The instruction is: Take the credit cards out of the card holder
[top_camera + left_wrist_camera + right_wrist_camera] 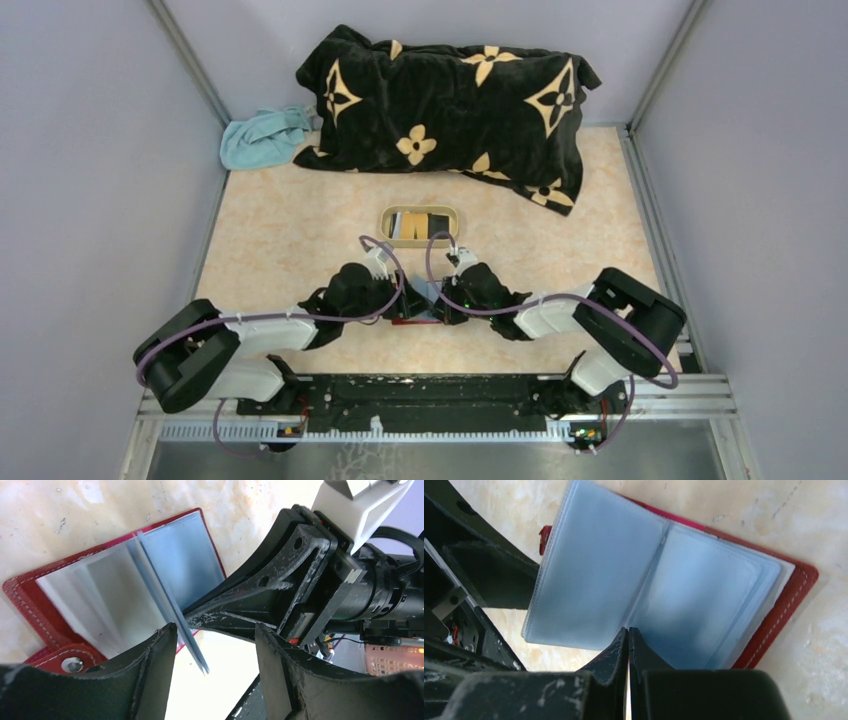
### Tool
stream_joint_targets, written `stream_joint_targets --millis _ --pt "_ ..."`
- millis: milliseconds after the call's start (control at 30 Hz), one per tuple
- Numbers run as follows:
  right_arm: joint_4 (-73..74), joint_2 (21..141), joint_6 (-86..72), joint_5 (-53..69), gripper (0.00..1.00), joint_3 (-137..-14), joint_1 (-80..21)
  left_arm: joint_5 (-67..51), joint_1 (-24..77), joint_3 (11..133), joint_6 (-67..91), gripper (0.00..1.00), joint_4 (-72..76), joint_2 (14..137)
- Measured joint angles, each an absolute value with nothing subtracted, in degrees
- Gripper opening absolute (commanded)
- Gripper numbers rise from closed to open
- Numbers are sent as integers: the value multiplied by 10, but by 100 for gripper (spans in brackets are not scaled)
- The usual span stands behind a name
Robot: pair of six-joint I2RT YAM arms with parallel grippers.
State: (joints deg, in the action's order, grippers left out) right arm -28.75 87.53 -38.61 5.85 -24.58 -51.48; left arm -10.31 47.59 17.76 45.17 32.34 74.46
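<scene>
Dark red folding card holder point(100, 590) is lying open on the beige bench point(280, 230) at 11 o'clock from the left claw point(215, 652), which is hanging spread apart, while the right claw point(628, 635) is poking, tips together, at its fold.

We count one red wallet point(125, 585), one oval tray point(385, 222), one black blanket point(450, 110), one blue cloth point(262, 140) and two arms point(260, 335) point(560, 312).

Your left arm point(285, 332), right arm point(550, 312): meeting over card holder point(412, 321);
Tray point(383, 224): credit cards point(422, 226) inside, just beyond
</scene>
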Motion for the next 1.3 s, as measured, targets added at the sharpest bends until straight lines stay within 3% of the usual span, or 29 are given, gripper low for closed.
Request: stream_joint_targets --millis 400,700,833,967,1033,1167,1200,1233,1300 --pt "-179 782 -386 26 0 -227 -517 -113 483 225 443 62 326 782" --pt "-90 647 -386 -15 1 -214 -511 -124 487 243 440 63 342 834" --pt "-61 596 -385 -28 22 -213 -499 -130 489 252 439 63 348 847" --pt "-57 582 -376 -30 26 -210 -480 -130 490 253 439 61 352 844" --pt "-57 595 -373 -29 29 -210 -475 -125 491 251 438 50 352 838" --pt "-66 648 -364 -24 31 -210 -473 -109 491 240 436 18 349 820" --pt "-68 665 -361 -21 32 -210 -473 -105 491 234 434 5 348 815" --pt "-70 676 -360 -18 32 -210 -473 -101 491 229 435 0 345 811" --pt "-78 696 -356 -13 33 -210 -473 -93 491 218 433 0 338 804"
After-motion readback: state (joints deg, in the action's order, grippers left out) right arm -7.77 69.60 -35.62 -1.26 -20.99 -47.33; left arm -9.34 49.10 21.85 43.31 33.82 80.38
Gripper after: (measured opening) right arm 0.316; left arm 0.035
